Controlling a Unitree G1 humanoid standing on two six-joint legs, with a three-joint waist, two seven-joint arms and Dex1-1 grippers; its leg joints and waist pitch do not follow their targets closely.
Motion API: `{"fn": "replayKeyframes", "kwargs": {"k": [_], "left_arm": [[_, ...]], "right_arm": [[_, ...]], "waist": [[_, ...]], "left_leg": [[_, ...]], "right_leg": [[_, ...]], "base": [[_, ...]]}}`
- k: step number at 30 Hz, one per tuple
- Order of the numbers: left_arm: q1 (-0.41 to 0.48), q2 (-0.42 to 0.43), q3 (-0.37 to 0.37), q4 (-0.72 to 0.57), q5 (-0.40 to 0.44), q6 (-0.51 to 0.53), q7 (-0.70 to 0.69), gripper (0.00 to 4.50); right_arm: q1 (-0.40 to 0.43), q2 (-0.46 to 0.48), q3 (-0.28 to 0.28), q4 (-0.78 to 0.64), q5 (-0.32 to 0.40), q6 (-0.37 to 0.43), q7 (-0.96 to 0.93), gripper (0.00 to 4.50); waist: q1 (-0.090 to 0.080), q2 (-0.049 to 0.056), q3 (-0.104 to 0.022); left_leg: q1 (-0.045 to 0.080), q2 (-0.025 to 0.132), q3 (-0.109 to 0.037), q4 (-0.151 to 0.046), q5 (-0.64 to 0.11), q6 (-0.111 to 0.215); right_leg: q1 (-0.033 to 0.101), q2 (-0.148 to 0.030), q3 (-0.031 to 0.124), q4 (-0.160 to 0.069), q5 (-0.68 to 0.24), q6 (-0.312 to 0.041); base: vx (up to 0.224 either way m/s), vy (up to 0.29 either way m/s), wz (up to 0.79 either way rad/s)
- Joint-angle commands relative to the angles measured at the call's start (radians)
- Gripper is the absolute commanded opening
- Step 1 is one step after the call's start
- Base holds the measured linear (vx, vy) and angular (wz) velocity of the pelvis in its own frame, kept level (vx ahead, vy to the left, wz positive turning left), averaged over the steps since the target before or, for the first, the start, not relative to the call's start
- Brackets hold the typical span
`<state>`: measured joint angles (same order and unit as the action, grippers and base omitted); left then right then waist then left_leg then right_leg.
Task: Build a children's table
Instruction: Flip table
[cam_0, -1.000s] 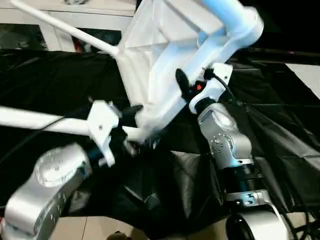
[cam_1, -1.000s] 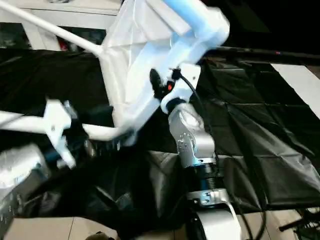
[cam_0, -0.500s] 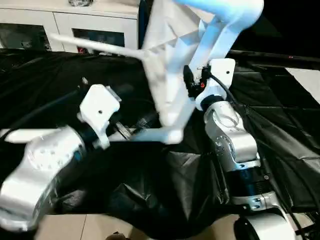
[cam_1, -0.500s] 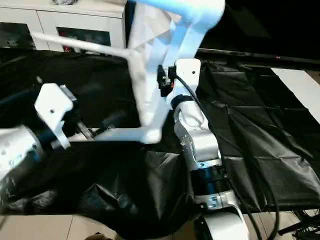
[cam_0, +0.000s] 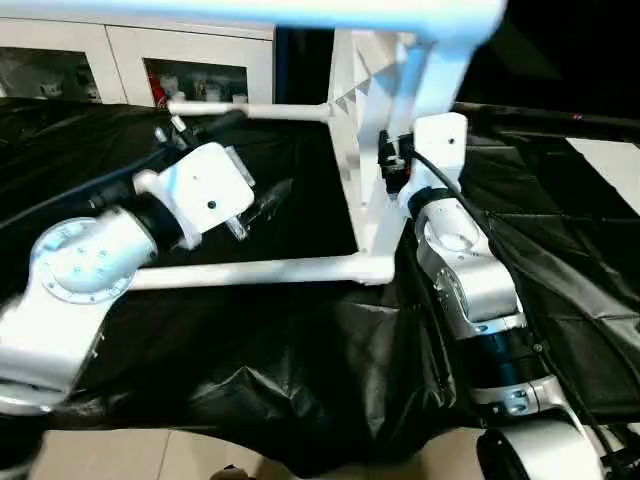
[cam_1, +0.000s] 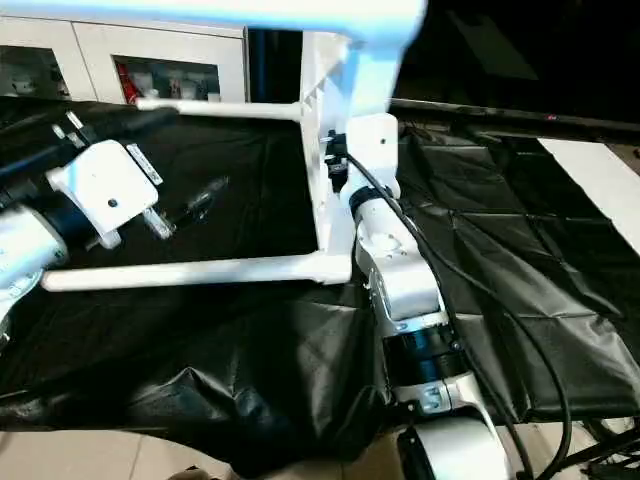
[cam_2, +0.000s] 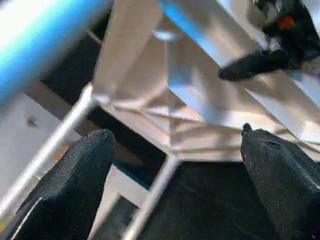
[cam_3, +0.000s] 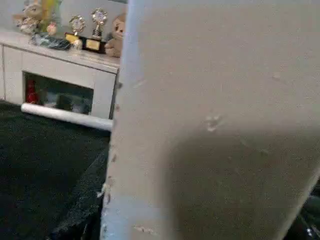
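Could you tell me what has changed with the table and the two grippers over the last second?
The tabletop has swung from a slant to stand on edge, its legs now level. The left gripper, which was at the lower leg, has let go and lifted away, open. The right gripper stays clamped on the tabletop.

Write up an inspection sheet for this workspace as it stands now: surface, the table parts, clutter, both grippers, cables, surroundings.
Surface: black sheet, wrinkled, covering the work area.
Job's things: white tabletop stood on edge, ribbed underside showing; four legs already fitted, two lower legs and two top legs, all pointing to the robot's left.
Clutter: nothing seen.
Left gripper: open, empty, facing the tabletop's underside.
Right gripper: closed on the tabletop's edge, holding it up.
Cables: black cable running along the right arm.
Surroundings: white glass-door cabinet behind; trophies and soft toys on top in the right wrist view.
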<state>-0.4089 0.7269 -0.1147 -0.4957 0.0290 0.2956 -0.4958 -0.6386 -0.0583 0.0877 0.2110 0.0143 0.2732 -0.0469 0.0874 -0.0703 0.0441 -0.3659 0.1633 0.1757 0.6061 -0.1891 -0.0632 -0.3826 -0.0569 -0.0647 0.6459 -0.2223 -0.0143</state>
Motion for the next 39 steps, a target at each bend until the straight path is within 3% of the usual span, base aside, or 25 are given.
{"fn": "replayKeyframes", "kwargs": {"k": [1, 5, 7, 11, 12, 14, 17, 23, 30, 36, 38, 39], "left_arm": [[-0.038, -0.004, 0.010, -0.011, 0.028, -0.027, 0.007, 4.50], [-0.092, -0.035, 0.042, -0.014, 0.035, -0.096, 0.049, 4.50], [-0.089, -0.044, 0.038, -0.028, -0.001, -0.096, 0.020, 4.50], [-0.047, -0.029, 0.008, -0.052, 0.022, -0.115, -0.007, 4.50], [-0.041, -0.037, 0.012, -0.050, 0.038, -0.123, 0.012, 4.50], [-0.042, -0.041, 0.017, -0.043, 0.052, -0.129, 0.026, 4.50], [-0.059, -0.052, 0.054, 0.005, 0.131, -0.214, 0.110, 4.50], [-0.110, -0.001, 0.089, 0.079, 0.292, -0.281, 0.228, 4.50], [-0.136, 0.030, 0.095, 0.194, 0.480, -0.288, 0.344, 4.50], [-0.163, 0.059, 0.072, 0.290, 0.563, -0.282, 0.369, 4.50], [-0.169, 0.052, 0.078, 0.310, 0.547, -0.279, 0.365, 4.50], [-0.173, 0.047, 0.082, 0.321, 0.541, -0.274, 0.365, 4.50]], "right_arm": [[0.012, -0.018, 0.029, 0.046, -0.018, 0.039, 0.037, 2.73], [0.008, -0.014, 0.018, 0.036, -0.007, 0.036, 0.047, 3.00], [0.014, -0.016, 0.017, 0.023, -0.007, 0.036, 0.056, 3.15], [0.056, -0.027, 0.013, -0.038, 0.005, 0.010, 0.090, 3.54], [0.079, -0.035, 0.011, -0.072, 0.017, -0.003, 0.111, 3.59], [0.094, -0.039, 0.009, -0.093, 0.026, -0.008, 0.125, 3.64], [0.166, -0.068, 0.007, -0.178, 0.050, -0.062, 0.180, 4.02], [0.268, -0.115, 0.006, -0.266, 0.075, -0.136, 0.272, 4.04], [0.375, -0.144, 0.001, -0.358, 0.114, -0.280, 0.357, 4.04], [0.389, -0.147, 0.055, -0.410, 0.162, -0.301, 0.458, 4.04], [0.387, -0.147, 0.079, -0.420, 0.178, -0.289, 0.491, 4.04], [0.385, -0.147, 0.093, -0.427, 0.189, -0.279, 0.511, 4.04]], "waist": [[-0.007, 0.023, -0.047], [-0.008, 0.017, -0.049], [-0.006, 0.008, -0.050], [-0.006, 0.008, -0.050], [-0.005, 0.015, -0.051], [-0.004, 0.013, -0.053], [-0.004, 0.013, -0.050], [-0.003, 0.015, -0.046], [-0.002, 0.017, -0.044], [-0.004, 0.024, -0.046], [-0.003, 0.031, -0.046], [-0.003, 0.029, -0.046]], "left_leg": [[0.017, 0.064, -0.029, -0.083, -0.233, -0.101], [0.014, 0.064, -0.028, -0.080, -0.221, -0.100], [0.011, 0.063, -0.027, -0.078, -0.188, -0.094], [0.009, 0.065, -0.024, -0.076, -0.150, -0.084], [0.010, 0.065, -0.024, -0.076, -0.146, -0.086], [0.013, 0.065, -0.023, -0.075, -0.142, -0.082], [0.009, 0.066, -0.026, -0.077, -0.160, -0.080], [0.013, 0.068, -0.031, -0.080, -0.227, -0.065], [0.014, 0.070, -0.033, -0.081, -0.245, -0.054], [0.014, 0.072, -0.038, -0.082, -0.245, -0.038], [0.015, 0.071, -0.038, -0.082, -0.256, -0.035], [0.015, 0.070, -0.038, -0.083, -0.263, -0.034]], "right_leg": [[0.025, -0.081, 0.064, -0.073, -0.164, -0.085], [0.030, -0.085, 0.064, -0.072, -0.144, -0.097], [0.033, -0.086, 0.064, -0.067, -0.116, -0.101], [0.032, -0.084, 0.065, -0.065, -0.075, -0.097], [0.032, -0.082, 0.064, -0.064, -0.057, -0.094], [0.033, -0.080, 0.064, -0.063, -0.033, -0.094], [0.037, -0.082, 0.065, -0.066, -0.044, -0.091], [0.032, -0.084, 0.065, -0.080, -0.153, -0.080], [0.027, -0.086, 0.066, -0.083, -0.160, -0.101], [0.028, -0.087, 0.065, -0.080, -0.130, -0.121], [0.027, -0.086, 0.065, -0.079, -0.121, -0.132], [0.027, -0.086, 0.065, -0.080, -0.122, -0.137]], "base": [[0.000, 0.000, 0.00], [0.000, 0.000, 0.00], [0.000, 0.000, 0.00], [0.000, 0.000, 0.00], [0.000, 0.000, 0.00], [0.000, 0.000, 0.00], [0.000, 0.000, 0.00], [0.000, 0.000, 0.00], [0.000, 0.000, 0.00], [0.000, 0.000, 0.00], [0.000, 0.000, 0.00], [0.000, 0.000, 0.00]]}}
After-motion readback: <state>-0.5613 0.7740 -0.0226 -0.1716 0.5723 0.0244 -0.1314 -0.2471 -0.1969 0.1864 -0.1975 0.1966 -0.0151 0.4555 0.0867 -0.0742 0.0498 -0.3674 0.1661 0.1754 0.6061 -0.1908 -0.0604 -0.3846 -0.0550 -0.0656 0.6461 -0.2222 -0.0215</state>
